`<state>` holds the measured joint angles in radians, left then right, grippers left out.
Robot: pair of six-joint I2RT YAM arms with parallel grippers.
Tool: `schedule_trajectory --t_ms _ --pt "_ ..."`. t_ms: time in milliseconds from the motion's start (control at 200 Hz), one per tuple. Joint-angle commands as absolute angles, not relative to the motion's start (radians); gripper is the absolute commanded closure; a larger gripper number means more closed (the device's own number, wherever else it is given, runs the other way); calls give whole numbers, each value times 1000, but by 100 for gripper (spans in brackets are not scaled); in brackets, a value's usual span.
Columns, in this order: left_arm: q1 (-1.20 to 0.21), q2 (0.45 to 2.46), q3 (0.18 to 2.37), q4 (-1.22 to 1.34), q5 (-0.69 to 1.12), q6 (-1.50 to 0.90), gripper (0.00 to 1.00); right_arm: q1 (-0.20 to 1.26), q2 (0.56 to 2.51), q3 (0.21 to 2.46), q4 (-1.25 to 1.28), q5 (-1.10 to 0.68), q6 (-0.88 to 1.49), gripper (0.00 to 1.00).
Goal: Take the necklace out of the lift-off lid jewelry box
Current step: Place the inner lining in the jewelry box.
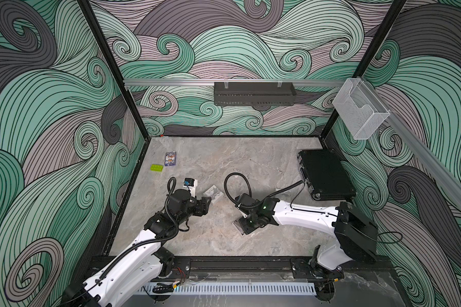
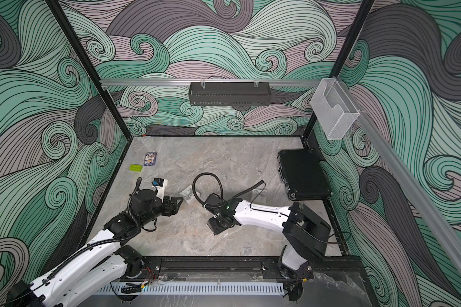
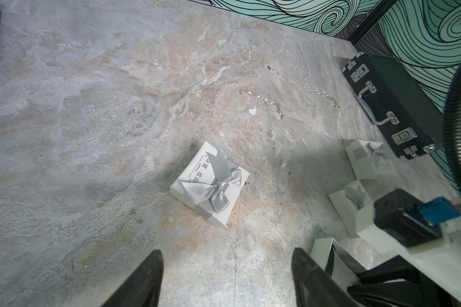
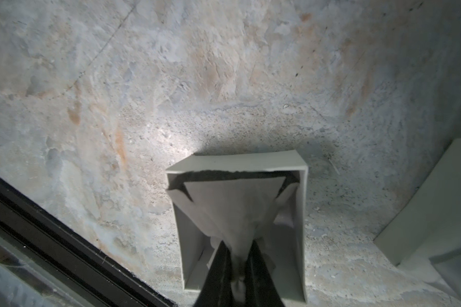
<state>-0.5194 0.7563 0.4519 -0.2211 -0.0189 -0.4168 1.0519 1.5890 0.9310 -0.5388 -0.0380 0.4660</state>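
The white jewelry box [image 4: 189, 234] stands open on the table near the front edge, also in both top views [image 1: 237, 226] [image 2: 211, 222]. My right gripper [image 4: 237, 265] reaches into it, shut on a pale grey insert pad [image 4: 232, 202] that is pulled up into a cone; what lies beneath is hidden. A white lid with a silver bow [image 3: 210, 183] [image 1: 214, 193] lies on the table just ahead of my left gripper [image 3: 225, 265] [image 1: 207, 203], which is open and empty. Two silver necklaces [image 3: 261, 99] [image 3: 301, 85] lie loose on the table farther back.
A black case with metal latches [image 1: 326, 174] [image 3: 391, 106] sits at the right wall. Two more bow-topped white boxes [image 3: 367, 159] [image 3: 349, 199] stand near it. A card deck [image 1: 170, 158] and a green block [image 1: 156, 167] lie at the back left.
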Motion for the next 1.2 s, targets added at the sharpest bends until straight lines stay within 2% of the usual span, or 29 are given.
schedule_trajectory --t_ms 0,240,350,430,620,766,856,956,1196 --pt "-514 756 472 -219 -35 -428 25 1057 1618 949 -540 3 462 86" --pt "-514 756 477 -227 -37 -427 25 1077 1684 986 -601 62 435 80" --pt "-514 756 477 -228 -36 -426 25 1091 1675 997 -630 78 427 64" --pt "-514 756 478 -229 -33 -426 25 1094 1645 999 -637 74 426 58" --pt "-514 761 483 -233 -28 -427 25 1093 1552 1006 -648 83 422 56" --pt "-514 766 483 -229 -23 -429 25 1093 1529 1008 -648 88 413 60" --pt "-514 766 485 -229 -21 -429 25 1093 1547 1011 -647 79 409 74" --pt "-514 764 486 -233 -20 -428 25 1093 1578 1010 -637 67 410 85" --pt "-514 754 486 -239 -21 -428 25 1087 1668 999 -600 74 408 90"
